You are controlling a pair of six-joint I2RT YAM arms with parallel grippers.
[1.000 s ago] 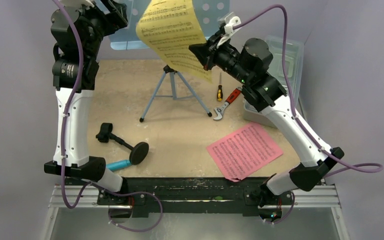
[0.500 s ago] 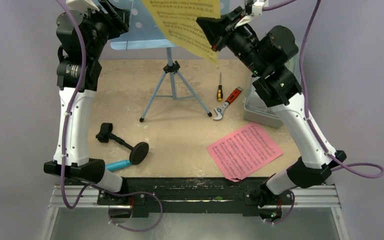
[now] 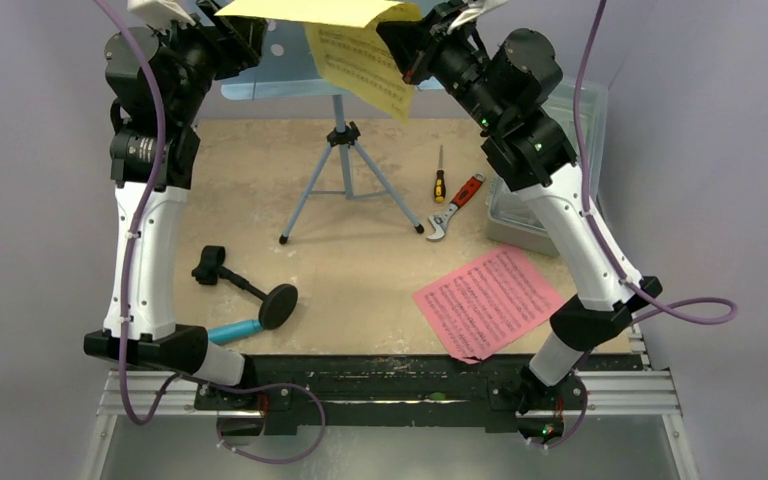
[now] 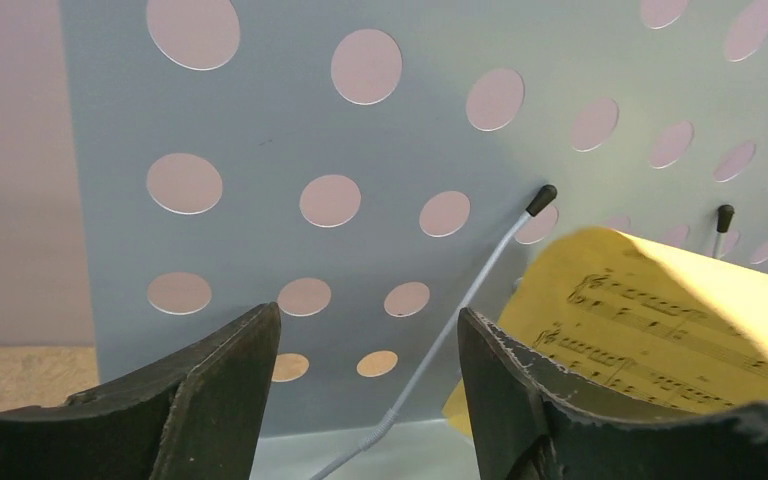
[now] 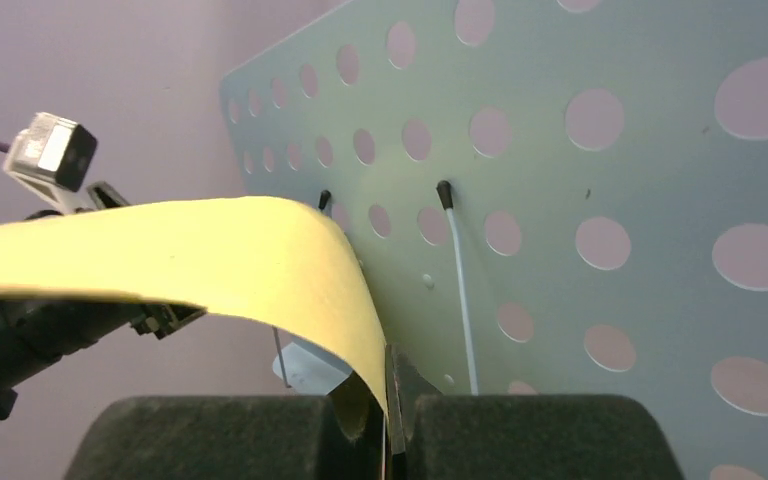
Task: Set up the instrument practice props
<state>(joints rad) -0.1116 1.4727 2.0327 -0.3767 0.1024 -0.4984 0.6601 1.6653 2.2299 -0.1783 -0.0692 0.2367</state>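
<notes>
The light blue perforated music stand stands on its tripod at the table's back; its panel fills the left wrist view and the right wrist view. My right gripper is shut on the yellow page, which curls over in front of the panel. My left gripper is open and holds nothing, close to the panel's lower left, with the yellow page just to its right. The pink page, cyan microphone and black mic stand lie on the table.
A screwdriver and a red-handled wrench lie right of the tripod legs. A clear plastic box sits at the right edge, partly behind my right arm. Two thin wire page holders rest against the panel.
My right gripper has carried the yellow page higher in front of the stand's panel, and the page now bends over at the top. The left arm has hardly moved.
</notes>
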